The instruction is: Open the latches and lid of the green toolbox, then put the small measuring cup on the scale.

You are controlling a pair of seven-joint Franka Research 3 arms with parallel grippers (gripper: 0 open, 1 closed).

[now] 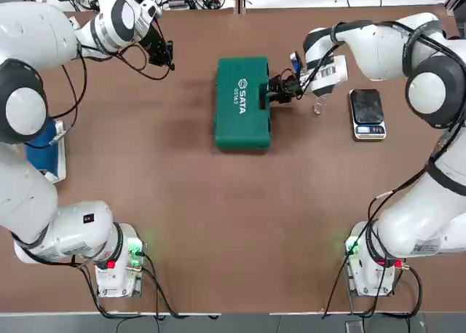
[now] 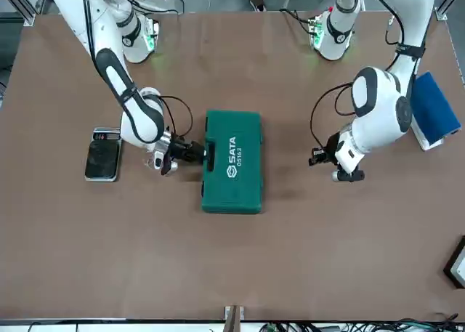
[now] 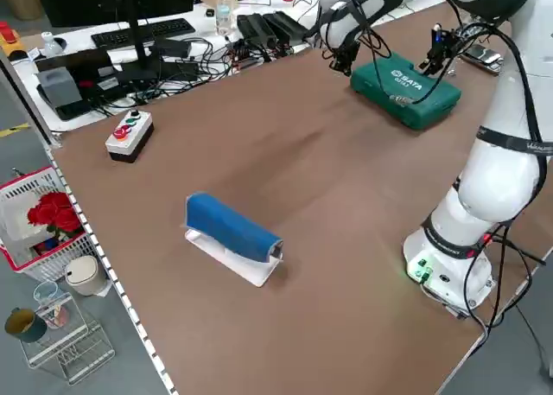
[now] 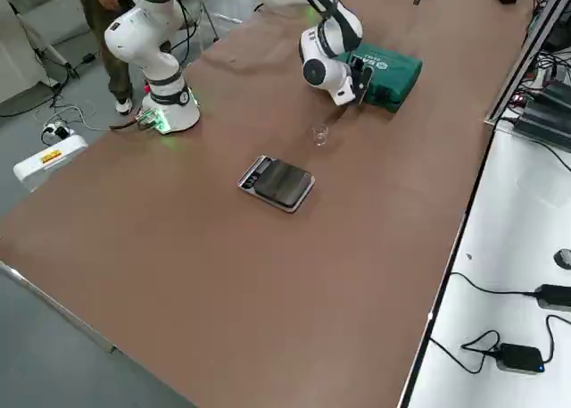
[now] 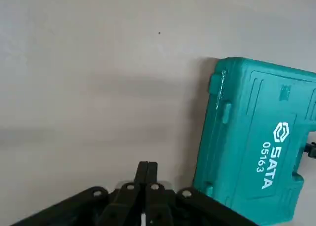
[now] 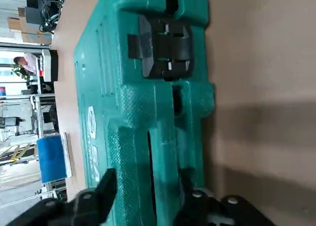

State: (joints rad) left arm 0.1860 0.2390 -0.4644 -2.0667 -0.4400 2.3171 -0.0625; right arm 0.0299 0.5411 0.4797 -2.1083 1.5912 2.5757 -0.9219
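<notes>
Fingers (image 6: 106,189) parted astride green toolbox (image 1: 233,125) handle edge (image 6: 165,132), right gripper (image 6: 148,186) sideways; left gripper (image 5: 146,169) shut, empty, apart.

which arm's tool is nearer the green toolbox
Right. The right tool is at the handle edge of the green toolbox, its tips on either side of that edge; the left tool is off beyond the toolbox's opposite side, apart from it.

Right claw (image 6: 150,186) open, left shut.

Right jaws (image 2: 201,156) meet the green toolbox's (image 2: 234,165) handle edge.
</notes>
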